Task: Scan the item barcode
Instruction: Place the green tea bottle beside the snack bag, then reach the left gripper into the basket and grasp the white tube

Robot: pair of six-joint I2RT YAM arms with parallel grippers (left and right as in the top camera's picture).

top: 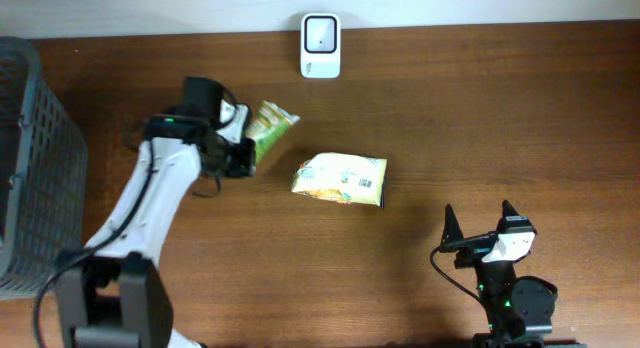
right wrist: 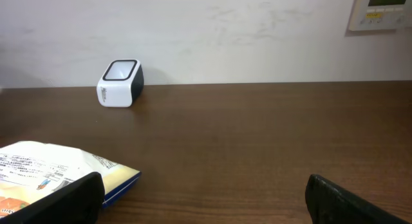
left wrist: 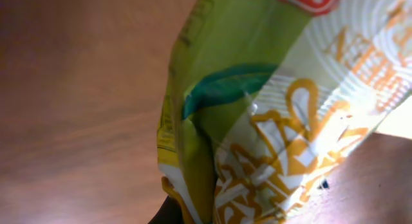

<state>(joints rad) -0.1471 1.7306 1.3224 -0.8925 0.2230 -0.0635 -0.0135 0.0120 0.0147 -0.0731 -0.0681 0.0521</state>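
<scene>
A green and yellow snack packet point(top: 270, 126) is pinched at its lower end by my left gripper point(top: 243, 150), which is shut on it, left of the table's middle. In the left wrist view the packet point(left wrist: 270, 114) fills most of the frame and hangs above the wood. No barcode shows on it. The white barcode scanner point(top: 320, 45) stands at the table's far edge, its window facing up; it also appears in the right wrist view as the scanner point(right wrist: 120, 83). My right gripper point(top: 482, 230) is open and empty near the front right.
A second packet, yellow and white point(top: 340, 178), lies flat at the table's middle; its corner point(right wrist: 64, 169) sits just left of my right gripper point(right wrist: 206, 205). A grey mesh basket point(top: 35, 158) stands at the left edge. A wall panel point(right wrist: 383, 8) hangs behind.
</scene>
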